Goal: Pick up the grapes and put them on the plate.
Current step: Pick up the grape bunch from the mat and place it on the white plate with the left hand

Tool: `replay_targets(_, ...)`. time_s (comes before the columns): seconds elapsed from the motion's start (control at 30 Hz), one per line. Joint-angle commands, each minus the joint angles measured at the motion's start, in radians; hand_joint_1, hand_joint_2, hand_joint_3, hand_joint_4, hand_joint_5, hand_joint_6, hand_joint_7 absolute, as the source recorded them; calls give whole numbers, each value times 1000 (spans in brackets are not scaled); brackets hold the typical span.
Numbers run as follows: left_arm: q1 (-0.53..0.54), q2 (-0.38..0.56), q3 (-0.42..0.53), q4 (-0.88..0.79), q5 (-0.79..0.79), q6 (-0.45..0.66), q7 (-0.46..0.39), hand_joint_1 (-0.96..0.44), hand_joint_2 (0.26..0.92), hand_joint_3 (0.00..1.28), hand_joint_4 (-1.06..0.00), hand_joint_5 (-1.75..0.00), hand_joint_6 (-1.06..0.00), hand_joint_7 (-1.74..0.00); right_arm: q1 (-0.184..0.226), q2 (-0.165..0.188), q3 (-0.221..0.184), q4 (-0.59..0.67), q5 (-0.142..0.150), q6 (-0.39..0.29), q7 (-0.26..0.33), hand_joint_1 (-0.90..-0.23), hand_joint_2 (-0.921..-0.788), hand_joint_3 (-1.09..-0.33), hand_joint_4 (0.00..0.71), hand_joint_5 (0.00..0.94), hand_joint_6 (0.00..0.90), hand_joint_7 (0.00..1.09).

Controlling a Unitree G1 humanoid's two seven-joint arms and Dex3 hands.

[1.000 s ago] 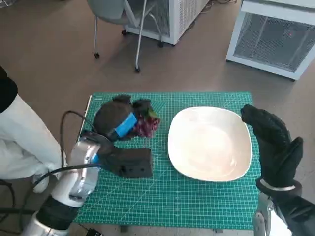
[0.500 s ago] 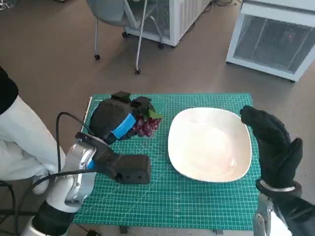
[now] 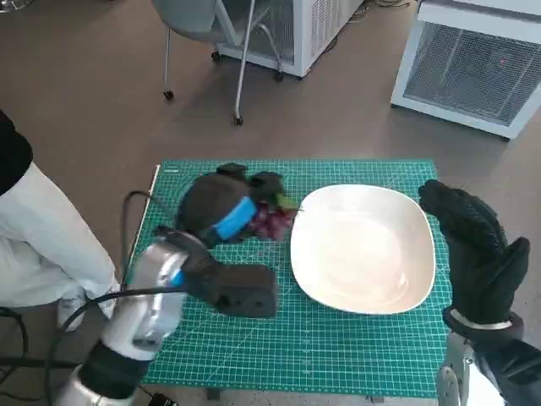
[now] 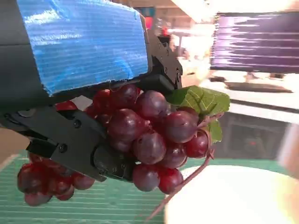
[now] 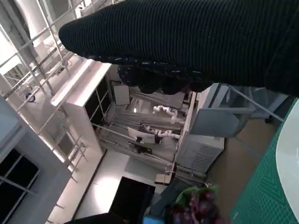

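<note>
since a second ago my left hand has carried the grapes toward the plate; the bunch now hangs just beside the plate's near rim, where before it was well apart from it.

from the head camera i see little of the bunch: the taped back of the hand covers most of it, and only some red berries and a green leaf poke out on the plate side. my left wrist camera shows it better, the black fingers wrapped around the grapes, a leaf sticking up, the pale plate blurred below. i cannot tell whether the bunch touches the green mat or clears it.

my right hand stands upright at the right edge of the plate, fingers apart, holding nothing. its wrist camera is mostly glove, with grapes small and dim at the bottom edge.

beyond the table i see a chair and a white cabinet on the floor, and a person's white-trousered leg cut off at the side.
</note>
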Motion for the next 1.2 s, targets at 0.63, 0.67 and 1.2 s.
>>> replay_targets(0.63, -314, -287, -133, 426, -37, -136, 42, 2, 907, 92, -705, -1275, -633, -1044, 43, 12, -16, -40, 4, -1, -23, -523, -921, -557, 453, 1, 76, 569)
replay_targets(0.67, -324, -294, -133, 446, -44, -147, 43, 2, 908, 93, -707, -1267, -625, -1059, 45, 12, -17, -42, 4, -1, -24, -523, -921, -558, 451, 1, 76, 569)
replay_targets(1.2, -423, -369, -154, 679, -58, -205, 74, 1, 920, 90, -725, -1154, -546, -1220, 72, 15, -27, -73, -14, 2, -58, -526, -921, -561, 440, 0, 69, 578)
